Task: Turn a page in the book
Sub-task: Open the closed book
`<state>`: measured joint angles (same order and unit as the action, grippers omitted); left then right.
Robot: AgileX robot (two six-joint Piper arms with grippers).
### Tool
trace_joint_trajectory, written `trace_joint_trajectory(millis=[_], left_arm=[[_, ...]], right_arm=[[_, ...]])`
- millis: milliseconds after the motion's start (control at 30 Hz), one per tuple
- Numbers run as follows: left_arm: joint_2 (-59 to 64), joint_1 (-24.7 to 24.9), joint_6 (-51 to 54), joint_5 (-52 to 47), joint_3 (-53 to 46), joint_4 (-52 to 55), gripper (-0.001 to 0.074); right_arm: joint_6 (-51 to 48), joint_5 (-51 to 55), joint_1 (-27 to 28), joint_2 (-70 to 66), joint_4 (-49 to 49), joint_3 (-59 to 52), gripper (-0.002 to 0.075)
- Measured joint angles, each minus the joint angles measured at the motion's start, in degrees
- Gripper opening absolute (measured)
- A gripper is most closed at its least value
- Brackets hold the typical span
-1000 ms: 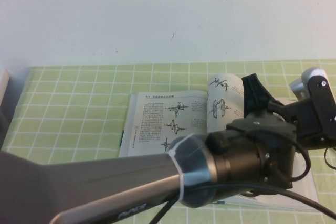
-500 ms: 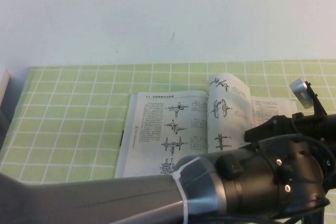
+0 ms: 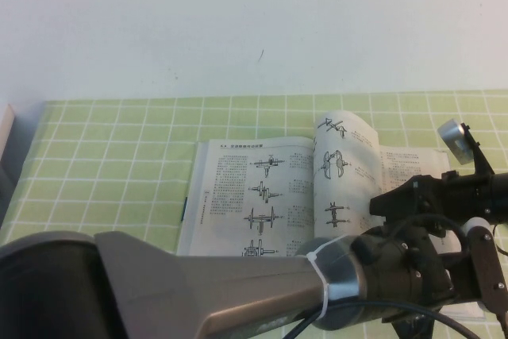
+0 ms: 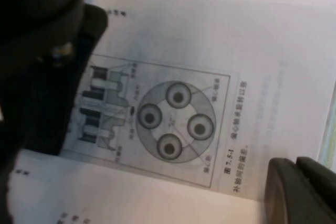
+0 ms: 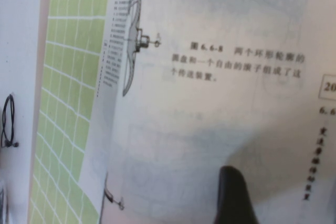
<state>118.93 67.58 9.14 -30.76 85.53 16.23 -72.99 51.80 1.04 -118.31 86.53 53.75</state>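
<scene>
book (image 3: 238, 196) open on checked mat (image 3: 103, 172), page (image 3: 341, 164) standing up right of spine, right gripper (image 3: 381, 204) just right of page, left gripper (image 4: 173, 129) over right-hand leaf

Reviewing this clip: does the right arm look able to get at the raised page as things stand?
Probably yes. The right gripper, open, sits over the book's right half beside the raised page, nothing between them. The left gripper hangs nearer the front edge, over the circle-diagram leaf.

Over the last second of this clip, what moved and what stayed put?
The left gripper pulled down off the lifted page toward the book's right half and now hovers there; the left arm swung nearer the camera. The right gripper hangs close over a page. The page stays curled upright and the book lies unmoved.
</scene>
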Motion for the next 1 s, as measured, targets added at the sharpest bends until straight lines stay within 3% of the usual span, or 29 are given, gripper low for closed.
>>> trace_joint_trajectory(millis=[433,1000], left_arm=[[1.9,-3.2,0.4,0.2,0.5,-4.0,-0.0004],[1.9,-3.6,0.4,0.0,0.5,-5.0,-0.0004]], right_arm=[[0.0,-0.1,0.0,0.0,-0.9,0.0,0.0405],[0.0,2.4,2.6,0.0,-3.1,0.0,0.0405]])
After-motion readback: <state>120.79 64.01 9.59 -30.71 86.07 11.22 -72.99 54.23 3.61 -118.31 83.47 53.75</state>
